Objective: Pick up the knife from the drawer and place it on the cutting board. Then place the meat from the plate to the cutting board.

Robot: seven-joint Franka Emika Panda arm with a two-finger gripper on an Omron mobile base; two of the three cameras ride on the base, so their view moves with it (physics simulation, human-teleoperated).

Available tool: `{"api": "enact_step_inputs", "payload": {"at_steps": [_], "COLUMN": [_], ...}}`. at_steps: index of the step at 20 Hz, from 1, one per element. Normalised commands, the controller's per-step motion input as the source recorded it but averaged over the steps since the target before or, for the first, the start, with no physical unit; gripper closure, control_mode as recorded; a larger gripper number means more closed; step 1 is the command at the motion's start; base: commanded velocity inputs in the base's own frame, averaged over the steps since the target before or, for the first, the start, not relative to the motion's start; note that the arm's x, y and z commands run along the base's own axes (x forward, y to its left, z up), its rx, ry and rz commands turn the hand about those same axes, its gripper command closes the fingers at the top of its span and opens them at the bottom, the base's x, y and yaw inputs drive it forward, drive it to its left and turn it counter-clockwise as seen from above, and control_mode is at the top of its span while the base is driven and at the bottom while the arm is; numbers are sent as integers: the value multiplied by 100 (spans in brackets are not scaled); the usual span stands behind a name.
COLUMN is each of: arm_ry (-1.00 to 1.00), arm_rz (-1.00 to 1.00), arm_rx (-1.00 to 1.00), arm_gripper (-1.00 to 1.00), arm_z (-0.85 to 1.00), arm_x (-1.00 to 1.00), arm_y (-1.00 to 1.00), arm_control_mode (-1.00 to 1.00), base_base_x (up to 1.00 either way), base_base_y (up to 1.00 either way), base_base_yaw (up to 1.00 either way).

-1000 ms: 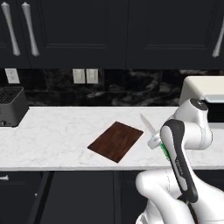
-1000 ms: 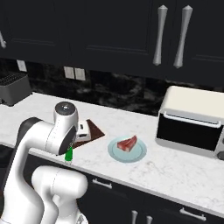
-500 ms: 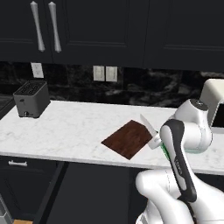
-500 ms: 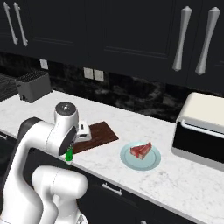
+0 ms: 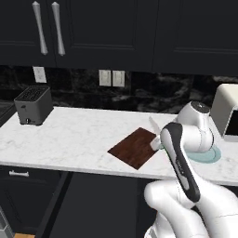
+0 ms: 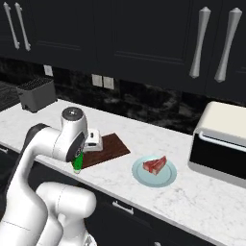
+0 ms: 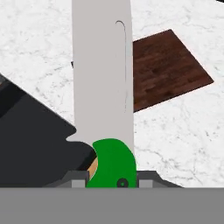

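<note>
The gripper point(image 7: 111, 177) has its two fingers closed tight on the green handle of the knife point(image 7: 103, 83), and the pale blade runs straight up the middle of the hand view, over the white marble counter point(image 7: 39, 57). From the left base view the blade tip pokes out beside the arm at centre right, by the far right edge of the cutting board point(image 5: 134, 148). In the right base view the green handle point(image 6: 77, 162) hangs at centre left, just over the board's near end point(image 6: 108, 148). To the right of the board sits the pale blue-green plate point(image 6: 142, 177) with the red meat point(image 6: 154, 165) on it, and further right a toaster oven point(image 6: 221, 144). A dark toaster point(image 5: 32, 106) stands at the left of the left base view.
</note>
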Motion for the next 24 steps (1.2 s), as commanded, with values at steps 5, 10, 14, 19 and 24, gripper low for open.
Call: {"api": "enact_step_inputs", "payload": {"at_steps": [5, 10, 14, 19, 24], "arm_ry": [16, 20, 17, 1, 8], "arm_rz": [-50, -55, -55, -37, -13], "arm_rx": [1, 3, 10, 15, 4], "arm_gripper": [100, 100, 100, 100, 100], "arm_z": [0, 0, -1, -8, -17], "arm_x": [35, 40, 37, 16, 27], "arm_y": [1, 0, 9, 26, 38], "arm_control_mode": [-100, -100, -100, -100, -100], "base_base_x": [0, 0, 0, 0, 0], "base_base_y": [0, 0, 0, 0, 0], "base_base_yaw": [0, 0, 0, 0, 0]}}
